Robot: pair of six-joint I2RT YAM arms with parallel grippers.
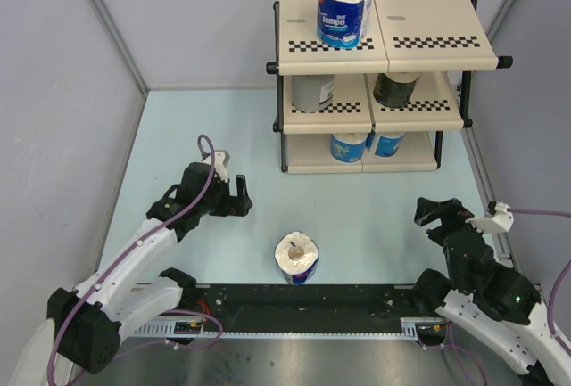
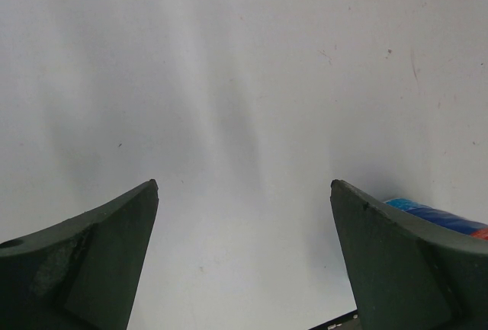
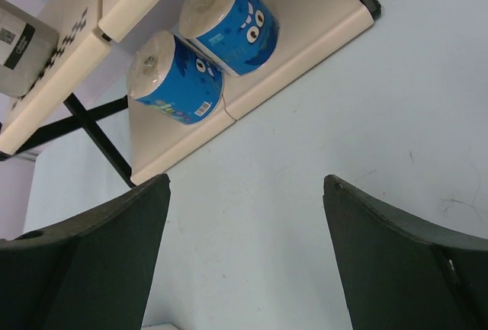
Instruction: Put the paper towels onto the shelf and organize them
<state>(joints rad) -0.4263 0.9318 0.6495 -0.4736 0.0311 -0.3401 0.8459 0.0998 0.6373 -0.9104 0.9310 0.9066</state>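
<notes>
One roll (image 1: 297, 258) stood upright on the near tabletop (image 1: 375, 199), both sets of jaws wide and empty, so the left jaws probably needed to straddle it squarely before lifting toward the far shelf (image 1: 428, 25).

Past the spread claw (image 3: 245, 181), two blue paper towels (image 3: 177, 78) sit together on the shelf (image 3: 305, 17).

We see a shelf (image 1: 428, 16) of matt beige panels, plastic-looking, on a black metal frame (image 1: 284, 150). The near paper towel roll (image 1: 297, 258) shows soft white paper inside a glossy blue wrapper. The table (image 1: 357, 217) is smooth, matt pale blue, faintly scratched. The left gripper (image 2: 244, 189) has dull, scuffed dark fingers (image 2: 69, 261).
</notes>
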